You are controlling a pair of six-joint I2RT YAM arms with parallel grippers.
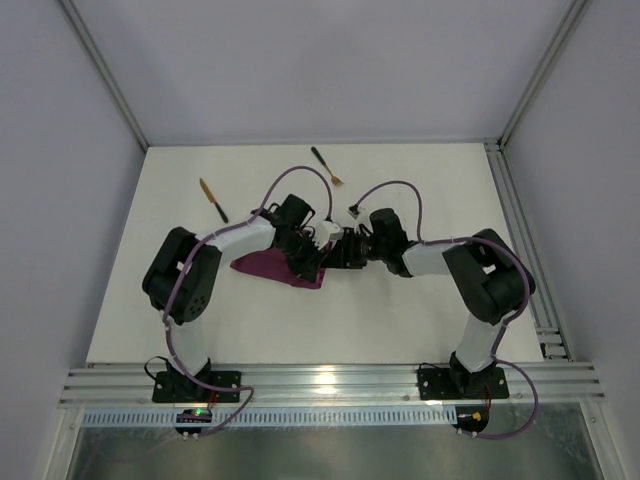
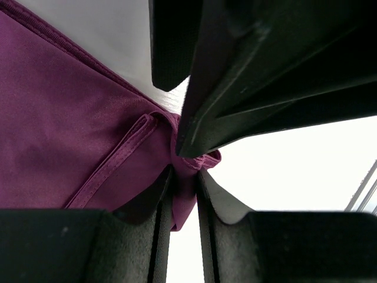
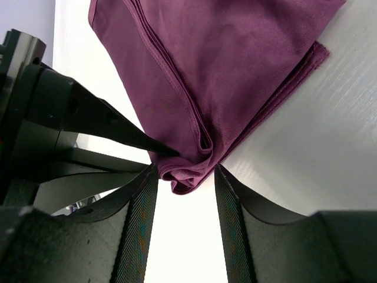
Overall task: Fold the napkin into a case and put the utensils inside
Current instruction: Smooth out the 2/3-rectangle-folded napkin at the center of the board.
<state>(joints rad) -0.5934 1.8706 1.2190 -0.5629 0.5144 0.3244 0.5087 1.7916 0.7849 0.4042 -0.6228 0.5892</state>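
The magenta-purple napkin [image 1: 268, 267] lies folded in several layers at the table's middle, mostly under the two wrists. My left gripper [image 1: 312, 258] is shut on the napkin's right corner; in the left wrist view [image 2: 184, 177] the cloth [image 2: 59, 135] is pinched between the fingers. My right gripper [image 1: 340, 250] faces it, open; its fingertips [image 3: 187, 171] stand either side of the same bunched corner of the napkin [image 3: 224, 71] without closing on it. The knife [image 1: 213, 200] lies at the back left and the fork [image 1: 326, 166] at the back middle, both apart from the cloth.
The two grippers meet tip to tip over the napkin corner; the right gripper's finger [image 2: 247, 76] fills the top of the left wrist view. An aluminium rail [image 1: 520, 240] runs along the table's right edge. White table [image 1: 420, 320] surrounds the cloth.
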